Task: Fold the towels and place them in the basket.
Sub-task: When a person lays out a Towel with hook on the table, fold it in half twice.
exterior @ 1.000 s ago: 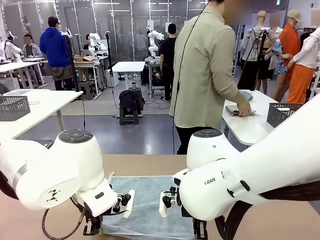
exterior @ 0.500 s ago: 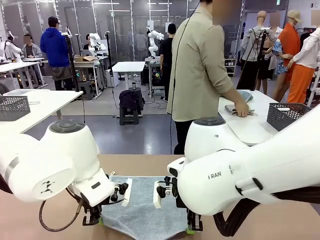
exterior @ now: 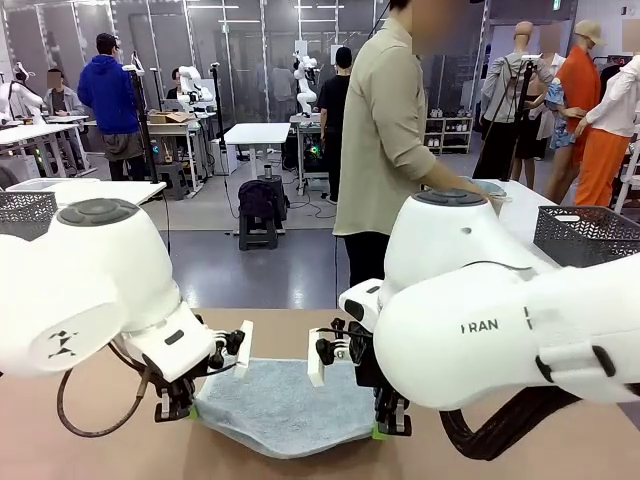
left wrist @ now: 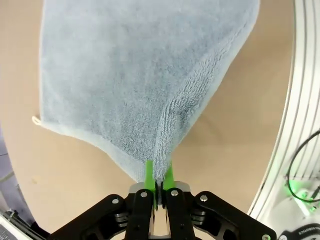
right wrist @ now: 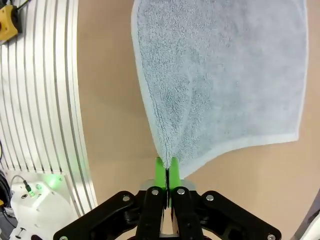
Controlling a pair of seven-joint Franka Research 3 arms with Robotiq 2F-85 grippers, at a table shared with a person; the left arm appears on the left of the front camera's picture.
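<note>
left gripper, right gripper each clamped on towel corner, 7 and 5 o'clock. risk: thin pinch slips, or uneven carry skews fold.

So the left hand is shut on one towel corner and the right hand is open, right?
No, the right hand is shut too, pinching its own corner of the towel; the right wrist view shows it. The left hand is shut on its corner, as you said.

Bright, even overhead light, sharp focus, soft shadow under the towel.
</note>
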